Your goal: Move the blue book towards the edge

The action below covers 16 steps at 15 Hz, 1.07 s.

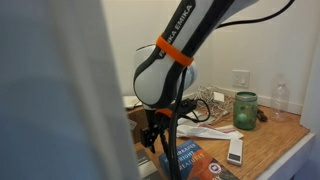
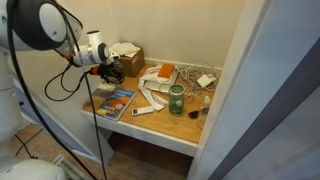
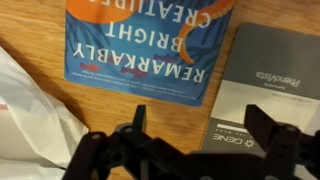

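Hanging at the bottom of the wrist view, the gripper is spread apart and empty, and the blue book lies flat on the table just above, toward upper left.

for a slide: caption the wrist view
Gripper, jaws open, hovering by the blue book and a grey booklet on the wooden table

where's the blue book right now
In the wrist view the blue book lies flat at top left, beside a grey booklet; in an exterior view it sits by the table's front corner, left of a white remote.
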### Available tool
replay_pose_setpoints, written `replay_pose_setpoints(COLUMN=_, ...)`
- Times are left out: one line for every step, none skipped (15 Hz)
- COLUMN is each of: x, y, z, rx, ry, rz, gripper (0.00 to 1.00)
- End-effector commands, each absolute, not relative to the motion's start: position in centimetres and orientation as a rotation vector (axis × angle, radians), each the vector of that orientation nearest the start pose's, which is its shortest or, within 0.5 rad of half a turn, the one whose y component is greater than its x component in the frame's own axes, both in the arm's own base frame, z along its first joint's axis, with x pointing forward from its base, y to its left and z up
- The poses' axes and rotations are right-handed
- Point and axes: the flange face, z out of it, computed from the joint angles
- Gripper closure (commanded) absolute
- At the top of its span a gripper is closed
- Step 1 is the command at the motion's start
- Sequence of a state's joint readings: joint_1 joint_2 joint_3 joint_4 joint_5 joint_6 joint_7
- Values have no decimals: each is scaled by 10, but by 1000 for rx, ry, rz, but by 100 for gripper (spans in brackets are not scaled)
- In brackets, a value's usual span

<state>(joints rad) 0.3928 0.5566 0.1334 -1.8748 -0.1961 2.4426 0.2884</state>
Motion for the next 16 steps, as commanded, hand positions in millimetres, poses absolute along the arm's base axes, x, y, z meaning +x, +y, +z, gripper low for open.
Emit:
replay_pose_setpoints(x=575, y=334, z=194, rx=-3154, ry=-612, rz=-160, gripper=0)
replay_pose_setpoints(x=578, y=337, z=186, rx=-3148, ry=-620, rz=-174, gripper=0)
replay_pose_setpoints(x=579, y=339, z=179, rx=-3149, ry=-626, rz=-185, gripper=0)
replay_pose_setpoints(x=582, y=340, z=172, rx=-3144, ry=-639, rz=-196, gripper=0)
replay_pose_setpoints(x=583, y=341, z=165, rx=-3142, ry=-652, rz=-197, gripper=0)
replay_pose_setpoints(x=584, y=341, z=158, rx=-3138, ry=-666, rz=-191, gripper=0)
replay_pose_setpoints(x=584, y=340, z=153, rx=-3135, ry=-678, rz=-174, gripper=0)
replay_pose_setpoints(x=584, y=339, z=151, rx=-3128, ry=-689, rz=-168, gripper=0)
replay_pose_setpoints(x=584, y=337, z=148, rx=-3133, ry=-704, rz=-154, gripper=0)
replay_pose_setpoints(x=583, y=335, z=147, rx=-3131, ry=-726, rz=-149, gripper=0)
replay_pose_setpoints(x=582, y=331, z=147, rx=-3133, ry=-753, rz=-142, gripper=0)
replay_pose_setpoints(x=582, y=328, z=147, rx=-3134, ry=-769, rz=-138, gripper=0)
replay_pose_setpoints(x=582, y=326, z=148, rx=-3131, ry=-798, rz=-133, gripper=0)
replay_pose_setpoints(x=582, y=324, z=148, rx=-3129, ry=-828, rz=-128, gripper=0)
replay_pose_setpoints(x=581, y=322, z=148, rx=-3125, ry=-865, rz=-115, gripper=0)
replay_pose_setpoints(x=580, y=321, z=147, rx=-3116, ry=-906, rz=-103, gripper=0)
